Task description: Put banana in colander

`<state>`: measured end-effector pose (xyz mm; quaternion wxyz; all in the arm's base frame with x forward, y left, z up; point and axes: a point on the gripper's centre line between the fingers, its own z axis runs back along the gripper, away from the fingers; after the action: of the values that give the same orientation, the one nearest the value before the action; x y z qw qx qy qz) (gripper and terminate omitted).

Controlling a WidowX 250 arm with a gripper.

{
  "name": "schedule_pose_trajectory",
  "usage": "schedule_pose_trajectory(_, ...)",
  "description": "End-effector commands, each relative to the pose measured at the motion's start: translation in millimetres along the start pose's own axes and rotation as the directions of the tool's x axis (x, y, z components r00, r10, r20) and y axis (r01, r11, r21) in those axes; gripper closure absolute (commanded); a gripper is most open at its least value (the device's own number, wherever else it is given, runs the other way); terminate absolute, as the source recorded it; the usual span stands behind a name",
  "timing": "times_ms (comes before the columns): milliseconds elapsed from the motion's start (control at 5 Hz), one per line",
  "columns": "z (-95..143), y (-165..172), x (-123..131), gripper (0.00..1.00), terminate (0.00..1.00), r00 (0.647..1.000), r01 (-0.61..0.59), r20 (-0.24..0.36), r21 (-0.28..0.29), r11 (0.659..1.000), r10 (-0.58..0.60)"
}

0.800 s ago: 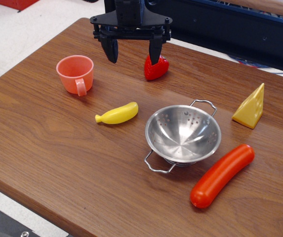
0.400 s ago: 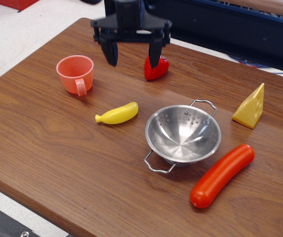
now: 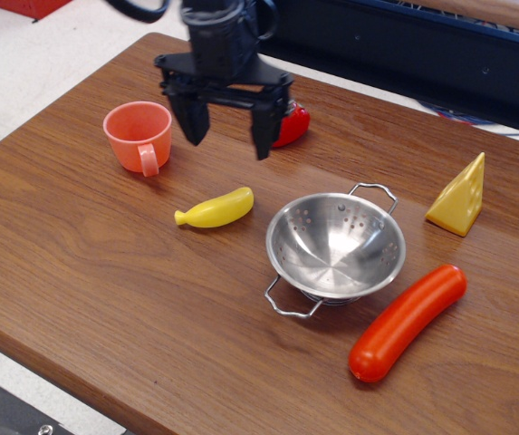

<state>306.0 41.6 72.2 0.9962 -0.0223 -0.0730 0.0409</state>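
In the single view, the black gripper (image 3: 225, 138) hangs with fingers spread apart, empty, above and behind the small yellow plastic banana (image 3: 215, 209), which lies on the wooden table (image 3: 78, 272) just left of the shiny round steel colander (image 3: 335, 246).

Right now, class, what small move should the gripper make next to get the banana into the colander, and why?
Probably lower toward the table. The gripper hangs open, above and behind the banana, which lies untouched beside the empty colander.
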Motion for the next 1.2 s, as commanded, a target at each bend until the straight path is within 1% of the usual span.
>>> schedule_pose_trajectory(0,0,7,-4,0.0,0.0,0.972,0.215,0.092,0.0,0.977,-0.214)
schedule_pose_trajectory(200,-7,6,-3,0.0,0.0,0.959,0.255,0.123,0.009,0.967,-0.255)
schedule_pose_trajectory(400,-17,6,-5,0.0,0.0,0.96,0.248,0.129,0.035,0.968,-0.251)
schedule_pose_trajectory(600,-27,6,-7,0.0,0.0,0.963,0.247,0.097,0.052,0.968,-0.251)
schedule_pose_trajectory(1000,-52,5,-17,0.0,0.0,0.972,0.235,0.004,0.054,0.971,-0.235)
